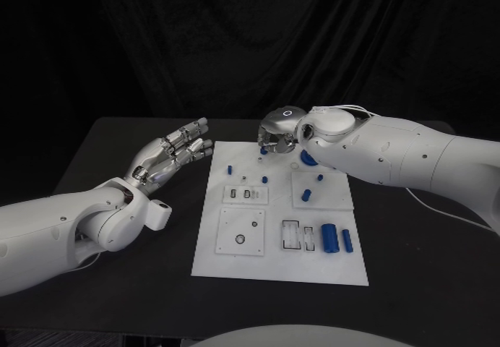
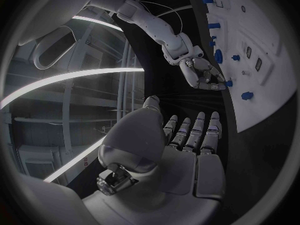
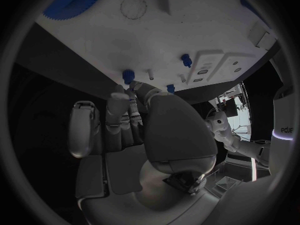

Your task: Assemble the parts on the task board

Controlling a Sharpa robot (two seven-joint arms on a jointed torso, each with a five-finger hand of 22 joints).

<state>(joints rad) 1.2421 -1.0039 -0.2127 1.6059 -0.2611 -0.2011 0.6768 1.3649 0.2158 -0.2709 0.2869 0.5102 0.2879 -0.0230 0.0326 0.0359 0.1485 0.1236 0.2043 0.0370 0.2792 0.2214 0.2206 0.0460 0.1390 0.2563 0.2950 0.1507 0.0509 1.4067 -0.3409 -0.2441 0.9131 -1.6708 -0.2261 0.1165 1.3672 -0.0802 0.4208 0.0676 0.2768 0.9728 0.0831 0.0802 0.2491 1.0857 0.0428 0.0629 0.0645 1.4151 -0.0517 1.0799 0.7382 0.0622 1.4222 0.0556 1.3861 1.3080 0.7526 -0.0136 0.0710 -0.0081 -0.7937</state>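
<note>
The white task board (image 1: 273,271) lies in the middle of the black table. My right hand (image 1: 279,132) hangs over the board's far edge with its fingers pointing down, letting go of a small blue peg (image 1: 264,152). The right wrist view has that peg (image 3: 127,76) right at my fingertips (image 3: 120,96), touching the board. A blue gear (image 1: 308,157) lies just beside that hand, partly hidden by the arm. My left hand (image 1: 172,154) hovers left of the board's far corner, fingers stretched out, holding nothing.
Other blue pegs (image 1: 308,194) stand across the board's far half. Two blue cylinders (image 1: 329,237) lie at the near right. White inset plates (image 1: 240,194) with slots sit near the middle. Black table shows on both sides of the board.
</note>
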